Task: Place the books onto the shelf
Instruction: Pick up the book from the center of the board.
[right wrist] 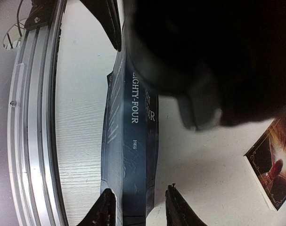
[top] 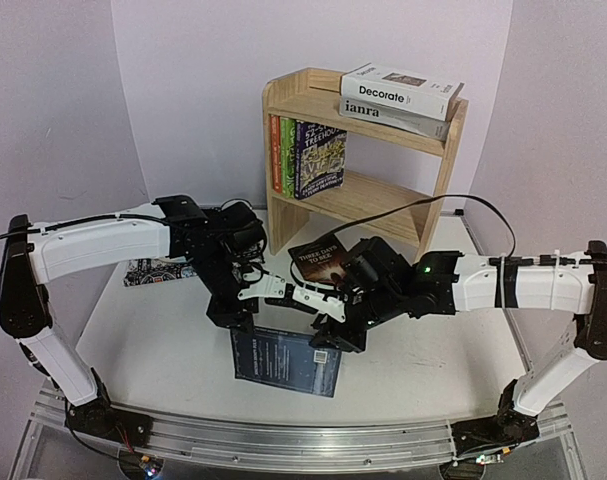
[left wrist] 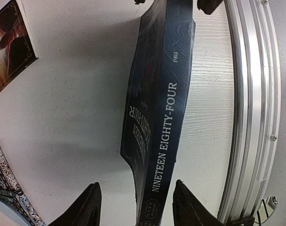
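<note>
The dark blue "Nineteen Eighty-Four" book (top: 286, 362) stands near the table's front edge with its spine (left wrist: 164, 122) facing both wrist cameras. My left gripper (left wrist: 135, 207) is open astride one end, with a gap on each side. My right gripper (right wrist: 141, 207) straddles the other end (right wrist: 133, 188), open, one finger against the cover and the other apart from it. The black "Three Days to See" (top: 321, 262) lies flat on the table before the pine shelf (top: 443, 170). "Decorate" (top: 398, 88) and "ianra" (top: 393, 115) lie on top; three colourful paperbacks (top: 305, 155) stand on the lower tier.
A patterned placemat (top: 153, 272) lies behind my left arm. An aluminium rail (top: 283, 440) runs along the table's front edge, close to the blue book. The two wrists nearly meet above that book. Purple walls close in the back and sides.
</note>
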Controlling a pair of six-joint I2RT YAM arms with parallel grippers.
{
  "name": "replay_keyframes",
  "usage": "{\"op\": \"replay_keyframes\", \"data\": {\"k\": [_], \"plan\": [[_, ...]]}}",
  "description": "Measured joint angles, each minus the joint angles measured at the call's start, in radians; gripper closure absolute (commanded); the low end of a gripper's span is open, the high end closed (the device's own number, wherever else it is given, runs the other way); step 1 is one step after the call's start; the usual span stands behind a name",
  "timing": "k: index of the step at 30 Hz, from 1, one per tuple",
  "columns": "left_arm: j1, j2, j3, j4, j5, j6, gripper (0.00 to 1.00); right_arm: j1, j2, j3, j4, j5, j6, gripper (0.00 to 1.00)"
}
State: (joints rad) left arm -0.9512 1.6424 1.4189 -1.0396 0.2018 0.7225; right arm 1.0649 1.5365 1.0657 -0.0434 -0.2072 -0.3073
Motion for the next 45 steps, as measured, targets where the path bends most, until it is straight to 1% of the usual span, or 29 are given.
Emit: {"op": "replay_keyframes", "data": {"k": [1,4,6,8,10,11,12,14,19,22,23,24,25,28,29,30,31,37,39,40,45], "plan": [[0.000,0.000,-0.002,0.001,0.003,-0.002,0.46,0.000,0.000,0.000,0.000,-0.004,0.002,0.58],[0.000,-0.001,-0.014,0.005,0.012,-0.010,0.48,0.000,0.004,0.000,-0.004,-0.012,0.004,0.59],[0.000,-0.002,-0.023,0.010,0.015,-0.013,0.55,0.000,0.009,0.000,-0.007,-0.015,0.004,0.60],[0.000,-0.002,-0.028,0.011,0.016,-0.017,0.72,0.000,0.014,0.000,-0.009,-0.017,0.004,0.61],[0.000,-0.002,-0.032,0.011,0.020,-0.017,0.91,0.000,0.016,0.000,-0.010,-0.021,0.006,0.80],[0.000,-0.002,-0.033,0.011,0.023,-0.018,0.98,0.000,0.017,0.000,-0.011,-0.022,0.004,0.87],[0.000,-0.002,-0.034,0.008,0.028,-0.015,1.00,0.000,0.018,0.000,-0.010,-0.020,0.002,0.90],[-0.003,-0.002,-0.034,-0.004,0.039,-0.012,1.00,-0.004,0.018,0.000,-0.009,-0.017,0.005,0.91],[-0.005,-0.002,-0.034,-0.004,0.038,-0.015,0.99,-0.006,0.017,0.000,-0.012,-0.020,0.011,0.98],[-0.005,-0.002,-0.034,-0.001,0.037,-0.015,0.96,-0.006,0.014,0.000,-0.012,-0.016,0.010,1.00],[-0.005,-0.002,-0.034,0.001,0.036,-0.014,0.90,-0.006,0.013,0.000,-0.013,-0.013,0.009,1.00],[-0.005,-0.002,-0.034,0.003,0.035,-0.014,0.84,-0.006,0.012,0.000,-0.014,-0.011,0.008,1.00],[-0.005,-0.004,-0.034,0.006,0.034,-0.013,0.74,-0.006,0.010,-0.001,-0.014,-0.009,0.007,1.00],[-0.005,-0.014,-0.036,0.027,0.023,-0.014,0.38,-0.006,-0.011,-0.014,-0.012,0.004,0.001,1.00],[-0.005,-0.021,-0.042,0.042,0.018,-0.014,0.28,-0.006,-0.023,-0.024,-0.010,0.009,-0.003,1.00],[-0.005,-0.033,-0.056,0.061,0.016,-0.013,0.22,-0.006,-0.034,-0.033,-0.009,0.014,-0.007,1.00],[-0.004,-0.049,-0.073,0.078,0.015,-0.013,0.18,-0.006,-0.042,-0.040,-0.010,0.018,-0.009,1.00],[-0.004,-0.154,-0.144,0.176,0.041,-0.012,0.18,-0.003,-0.077,-0.079,-0.009,0.029,-0.029,1.00],[-0.004,-0.176,-0.165,0.211,0.052,-0.012,0.22,-0.001,-0.081,-0.081,-0.009,0.032,-0.036,1.00],[-0.003,-0.185,-0.183,0.239,0.058,-0.011,0.23,-0.001,-0.083,-0.083,-0.008,0.034,-0.039,1.00],[0.014,-0.216,-0.288,0.349,0.127,-0.008,0.20,-0.001,-0.098,-0.096,-0.008,0.044,-0.046,1.00]]}}
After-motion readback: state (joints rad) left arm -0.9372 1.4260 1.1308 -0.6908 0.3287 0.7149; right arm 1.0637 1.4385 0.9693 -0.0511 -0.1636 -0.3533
